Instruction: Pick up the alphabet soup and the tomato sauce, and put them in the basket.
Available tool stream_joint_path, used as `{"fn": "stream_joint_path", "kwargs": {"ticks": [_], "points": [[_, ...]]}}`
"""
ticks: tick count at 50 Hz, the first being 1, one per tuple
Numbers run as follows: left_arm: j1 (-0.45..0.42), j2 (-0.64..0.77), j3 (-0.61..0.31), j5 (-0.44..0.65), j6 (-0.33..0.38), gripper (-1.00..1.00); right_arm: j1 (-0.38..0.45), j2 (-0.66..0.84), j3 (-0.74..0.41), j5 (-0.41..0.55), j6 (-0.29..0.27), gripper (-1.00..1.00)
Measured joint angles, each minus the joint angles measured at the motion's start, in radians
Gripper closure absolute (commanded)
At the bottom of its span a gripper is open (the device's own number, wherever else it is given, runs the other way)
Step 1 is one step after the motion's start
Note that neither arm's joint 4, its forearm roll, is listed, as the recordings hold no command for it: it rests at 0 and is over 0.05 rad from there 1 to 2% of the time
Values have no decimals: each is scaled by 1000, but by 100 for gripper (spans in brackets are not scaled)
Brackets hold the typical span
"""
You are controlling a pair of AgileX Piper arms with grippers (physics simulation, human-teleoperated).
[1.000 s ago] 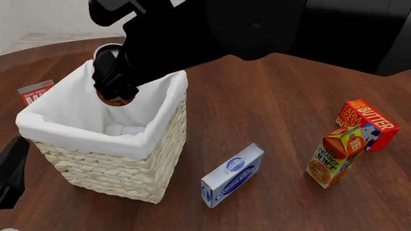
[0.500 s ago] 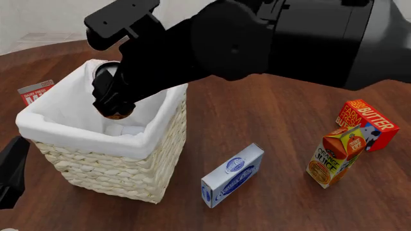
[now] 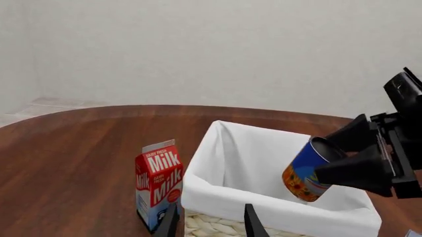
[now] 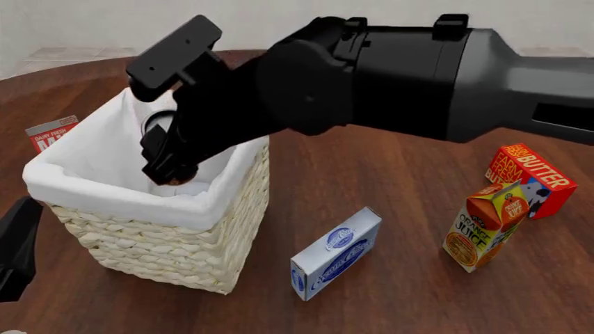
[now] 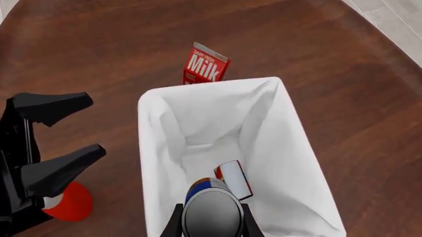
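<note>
The basket point(image 4: 158, 209) stands on the wooden tabletop point(image 4: 390, 181) and serves as the landmark here. The right pincer point(image 5: 209, 224) reaches over its open mouth, pinching the alphabet soup point(image 3: 307, 170) by its sides; the blue can hangs tilted above the white lining, its grey top toward the arm and its base angled down into the basket. At the bottom of the basket lies the tomato sauce point(image 5: 233, 178), a white can with a red band, resting on its side on the cloth directly beneath the held can. A milk carton point(image 3: 158, 182) stands upright just beside the basket's far wall, on the side away from the arms. The left pincer point(image 5: 56, 148) hovers off the basket's left side, near it but apart, its fingers spread and holding nothing. Well to the right of the basket sit a blue-and-white box point(image 4: 336, 253), an orange juice carton point(image 4: 485, 226) and a red butter box point(image 4: 527, 179).
</note>
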State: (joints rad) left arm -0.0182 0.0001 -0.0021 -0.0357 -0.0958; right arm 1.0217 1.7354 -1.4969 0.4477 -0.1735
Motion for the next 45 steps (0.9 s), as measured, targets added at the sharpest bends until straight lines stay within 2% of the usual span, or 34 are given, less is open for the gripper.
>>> {"fn": "stream_joint_path", "kwargs": {"ticks": [16,17,45], "points": [[2,0,0,0,-6,-100,-6,33,-5,-7,-12,100],[2,0,0,0,-6,-100,-7,35,-6,-7,-12,-100],[1,0,0,0,-7,-100,-7,24,-38,7,7,-100]]}}
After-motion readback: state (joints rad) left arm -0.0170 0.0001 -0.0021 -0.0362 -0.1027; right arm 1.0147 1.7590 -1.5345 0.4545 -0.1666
